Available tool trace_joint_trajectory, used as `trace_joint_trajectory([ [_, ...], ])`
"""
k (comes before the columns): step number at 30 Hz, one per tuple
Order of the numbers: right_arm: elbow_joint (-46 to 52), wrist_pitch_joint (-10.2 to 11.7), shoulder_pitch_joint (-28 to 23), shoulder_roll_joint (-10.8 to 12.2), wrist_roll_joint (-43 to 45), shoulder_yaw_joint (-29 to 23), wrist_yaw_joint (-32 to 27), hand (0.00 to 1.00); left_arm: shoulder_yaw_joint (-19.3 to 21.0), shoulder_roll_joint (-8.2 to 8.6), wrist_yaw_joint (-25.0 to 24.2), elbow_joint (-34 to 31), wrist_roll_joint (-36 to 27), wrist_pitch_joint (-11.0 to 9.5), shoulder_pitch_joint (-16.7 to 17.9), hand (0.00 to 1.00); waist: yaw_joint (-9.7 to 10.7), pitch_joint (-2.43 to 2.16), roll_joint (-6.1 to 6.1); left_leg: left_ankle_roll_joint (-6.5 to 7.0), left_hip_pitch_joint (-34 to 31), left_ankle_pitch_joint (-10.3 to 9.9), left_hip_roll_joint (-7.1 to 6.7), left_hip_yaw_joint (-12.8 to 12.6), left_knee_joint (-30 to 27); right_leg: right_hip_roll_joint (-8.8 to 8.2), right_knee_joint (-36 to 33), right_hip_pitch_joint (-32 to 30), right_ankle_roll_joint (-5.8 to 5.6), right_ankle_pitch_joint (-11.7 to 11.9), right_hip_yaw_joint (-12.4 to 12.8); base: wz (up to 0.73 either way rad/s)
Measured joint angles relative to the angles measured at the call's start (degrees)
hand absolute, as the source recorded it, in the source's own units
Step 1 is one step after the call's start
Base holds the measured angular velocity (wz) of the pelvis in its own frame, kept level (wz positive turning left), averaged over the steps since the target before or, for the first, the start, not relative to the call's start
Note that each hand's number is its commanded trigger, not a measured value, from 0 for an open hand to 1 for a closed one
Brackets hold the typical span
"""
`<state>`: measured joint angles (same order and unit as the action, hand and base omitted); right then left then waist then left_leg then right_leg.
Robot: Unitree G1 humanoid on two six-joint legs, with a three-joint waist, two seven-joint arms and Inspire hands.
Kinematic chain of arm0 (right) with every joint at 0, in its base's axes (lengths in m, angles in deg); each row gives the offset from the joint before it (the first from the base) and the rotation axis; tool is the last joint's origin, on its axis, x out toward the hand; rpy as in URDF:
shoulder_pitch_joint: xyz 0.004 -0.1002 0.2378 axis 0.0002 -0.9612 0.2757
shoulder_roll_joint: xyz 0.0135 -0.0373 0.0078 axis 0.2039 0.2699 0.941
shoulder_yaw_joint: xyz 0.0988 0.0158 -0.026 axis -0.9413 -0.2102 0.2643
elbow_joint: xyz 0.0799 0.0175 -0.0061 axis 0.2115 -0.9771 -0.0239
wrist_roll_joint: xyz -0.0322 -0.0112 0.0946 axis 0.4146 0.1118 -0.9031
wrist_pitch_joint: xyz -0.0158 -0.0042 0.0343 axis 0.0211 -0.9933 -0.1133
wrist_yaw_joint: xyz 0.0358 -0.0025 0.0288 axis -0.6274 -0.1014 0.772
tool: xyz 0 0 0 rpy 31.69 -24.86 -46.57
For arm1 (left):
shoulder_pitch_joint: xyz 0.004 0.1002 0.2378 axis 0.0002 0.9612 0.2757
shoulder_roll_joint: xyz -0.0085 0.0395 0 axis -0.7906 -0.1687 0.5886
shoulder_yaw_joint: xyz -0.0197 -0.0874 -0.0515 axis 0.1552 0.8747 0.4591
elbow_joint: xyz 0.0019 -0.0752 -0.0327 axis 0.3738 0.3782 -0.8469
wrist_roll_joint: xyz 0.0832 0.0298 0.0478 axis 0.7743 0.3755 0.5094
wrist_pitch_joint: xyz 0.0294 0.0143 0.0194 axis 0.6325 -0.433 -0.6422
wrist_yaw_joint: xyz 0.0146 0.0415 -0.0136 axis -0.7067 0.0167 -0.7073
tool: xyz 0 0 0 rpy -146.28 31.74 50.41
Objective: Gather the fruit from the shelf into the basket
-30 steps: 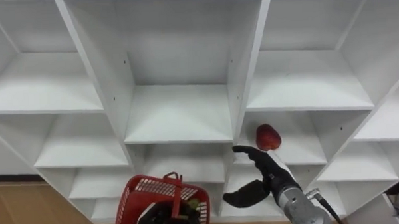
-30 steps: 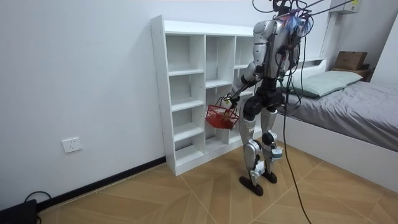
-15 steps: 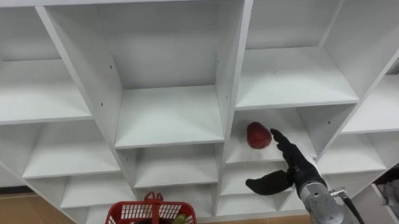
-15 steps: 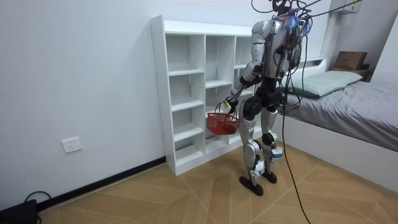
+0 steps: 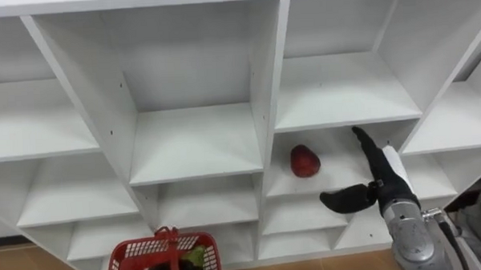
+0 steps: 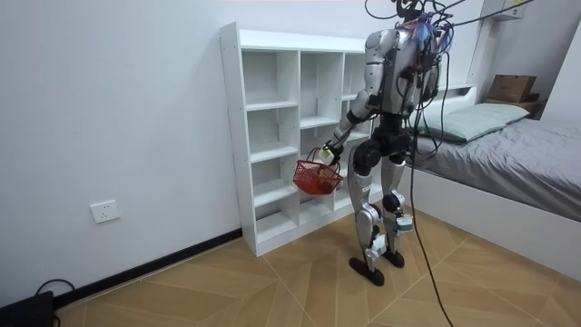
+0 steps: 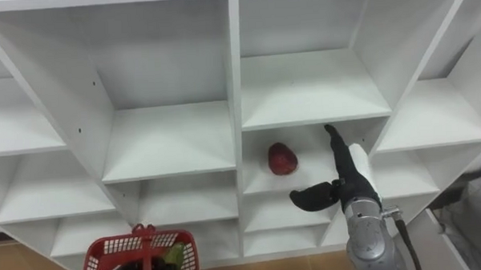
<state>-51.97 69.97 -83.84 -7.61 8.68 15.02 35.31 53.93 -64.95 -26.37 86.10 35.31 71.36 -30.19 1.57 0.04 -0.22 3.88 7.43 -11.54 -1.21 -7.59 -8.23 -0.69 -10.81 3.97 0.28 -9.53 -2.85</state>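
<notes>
Closet (image 5: 200, 140): white open shelving, robot standing close in front. Basket (image 5: 136, 257): red, low left, hangs from left hand (image 6: 325, 156) curled on its handle, ready to take pickings. Right hand (image 5: 378, 182): spread, thumb wide, inside the mid-right shelf, just right of the fruit (image 5: 305, 161), not touching. Looks set for a grasp.

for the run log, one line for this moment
right hand open, beside red fruit | red fruit on shelf | left hand carrying red basket
</notes>
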Motion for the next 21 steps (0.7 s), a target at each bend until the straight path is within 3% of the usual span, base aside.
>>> trace_joint_trajectory([
  [10, 0.0, 0.0, 0.0, 0.0, -2.6, 0.1, -1.8, 0.0, 0.1, -0.02, 0.2, 0.0, -0.1, -0.1, 0.0, 1.0, -0.5, 0.05, -0.2, -0.11, 0.0, -0.1, 0.11, 0.1, 0.5, 0.08, 0.0, 0.0, 0.0, 0.0, -0.2, 0.0],
  [21, -5.6, 0.7, 0.7, 0.0, -3.8, 0.3, -4.4, 0.0, 0.0, -0.03, 0.2, 2.8, -0.1, -1.2, 1.0, 1.0, -2.0, 0.34, -1.5, -0.11, -0.2, -0.1, 0.09, 0.3, 0.6, 0.16, 0.2, 0.2, 0.0, 0.0, -0.4, 0.01],
])
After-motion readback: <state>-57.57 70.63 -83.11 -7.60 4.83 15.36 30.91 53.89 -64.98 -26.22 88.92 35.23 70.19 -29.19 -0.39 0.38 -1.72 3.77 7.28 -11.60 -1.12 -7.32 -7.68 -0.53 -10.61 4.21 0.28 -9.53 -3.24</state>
